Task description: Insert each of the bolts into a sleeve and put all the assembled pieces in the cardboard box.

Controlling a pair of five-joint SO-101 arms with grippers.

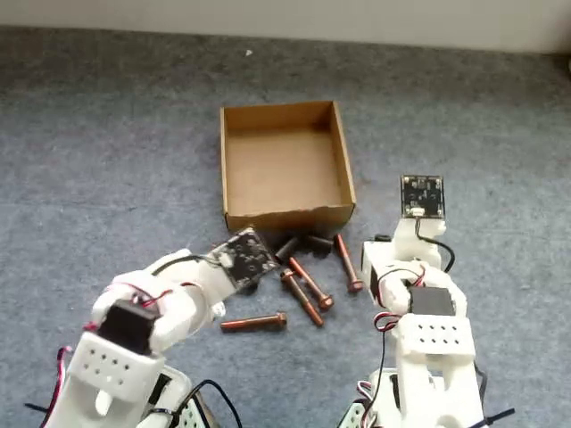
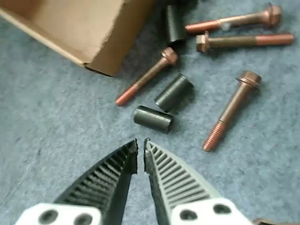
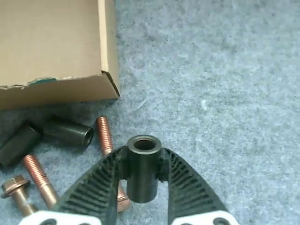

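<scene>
A black sleeve (image 3: 143, 180) is pinched upright in the right gripper (image 3: 143, 158), its open bore turned up towards the wrist camera and its sides pressed by the ribbed fingers (image 3: 96, 190). Just past this gripper, two more sleeves (image 3: 68, 131) are seen lying on their sides close to the front wall of the cardboard box (image 3: 56, 47), with copper-coloured bolts (image 3: 104, 135) beside them. The left gripper (image 2: 140, 146) is held over the grey carpet (image 2: 51, 122) with its fingers pressed almost together, only a thin slit left between the tips, and nothing is gripped in it. Just ahead of its tips two short sleeves (image 2: 153, 119) are found lying side by side, and a third is seen farther off near the box corner. Four bolts are spread around these, all flat on the carpet: one between the sleeves and the box, one off to the side, two farther away next to each other. In the high view the open box (image 1: 284, 109) is seen standing beyond both arms, with the bolts (image 1: 254, 323) and sleeves (image 1: 287, 247) scattered between its front wall and the arms.
</scene>
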